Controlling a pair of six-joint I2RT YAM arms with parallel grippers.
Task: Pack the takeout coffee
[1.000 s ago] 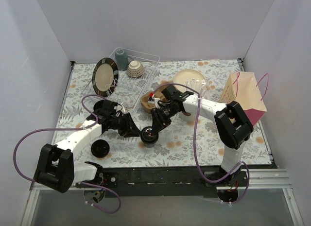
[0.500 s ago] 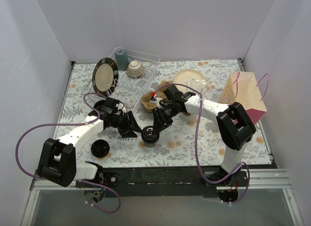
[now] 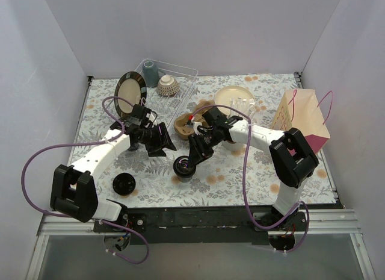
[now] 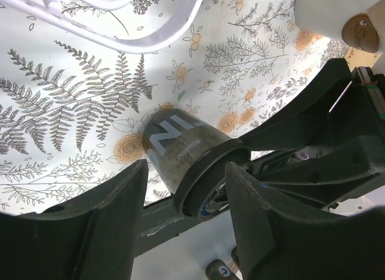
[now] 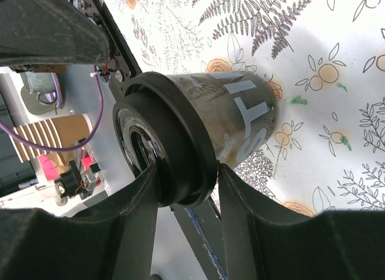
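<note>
My right hand (image 5: 185, 174) grips the coffee cup (image 5: 240, 105) by its top. My two hard black fingers (image 5: 90, 244) squeeze the round black plastic lid (image 5: 174, 120), one on each side. The cup is smooth paper. It is wider at the top than at the bottom, and it has big white letters on its side. It is near the front middle of the bench (image 3: 240, 171), which is covered with a cloth printed with grey ferns and orange flowers. I cannot tell if the cup's bottom touches the cloth.

My left hand (image 3: 163, 147) is open and holds nothing. It is near the cup, on its left, and apart from it. From that hand I see the cup's side and the thick rim of the lid.

A flat, round loose black lid (image 3: 123, 183) lies near the front left of the bench. A tan paper bag (image 3: 304, 120) with thin loop handles stands at the far right.
</note>
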